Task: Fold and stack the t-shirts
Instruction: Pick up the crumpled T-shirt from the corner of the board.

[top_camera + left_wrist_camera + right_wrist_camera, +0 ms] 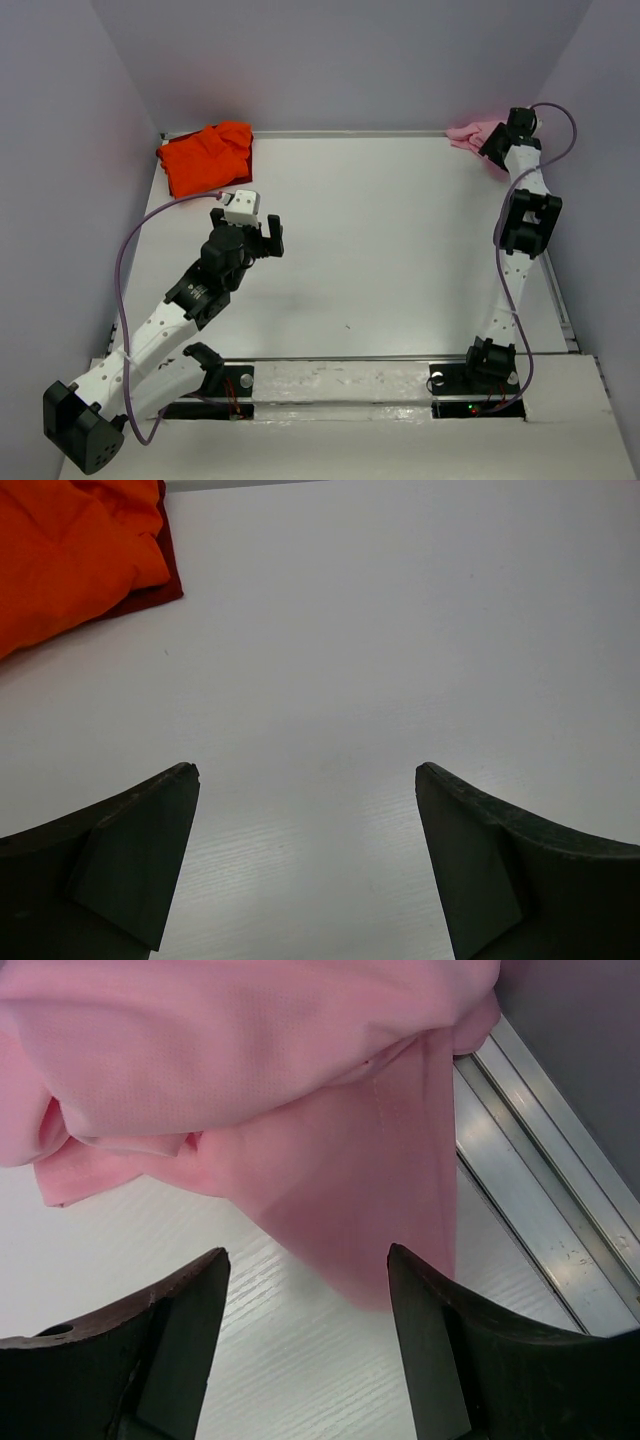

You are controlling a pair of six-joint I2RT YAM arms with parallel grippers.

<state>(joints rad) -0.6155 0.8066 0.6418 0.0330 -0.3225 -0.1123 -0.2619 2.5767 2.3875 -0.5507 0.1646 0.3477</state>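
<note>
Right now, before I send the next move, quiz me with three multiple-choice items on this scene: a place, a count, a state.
1. Where does the orange-red t-shirt lie? A) far left corner of the table B) far right corner C) centre
2. How many t-shirts show? A) one B) two C) three
3. The right gripper is: A) shut on cloth B) open, fingers either side of a pink t-shirt flap C) open over bare table

Answers: 1 A, the top view shows it crumpled there. 2 C, one orange-red, one dark red under it, one pink. 3 B, the right wrist view shows the fingers apart with pink cloth between.
</note>
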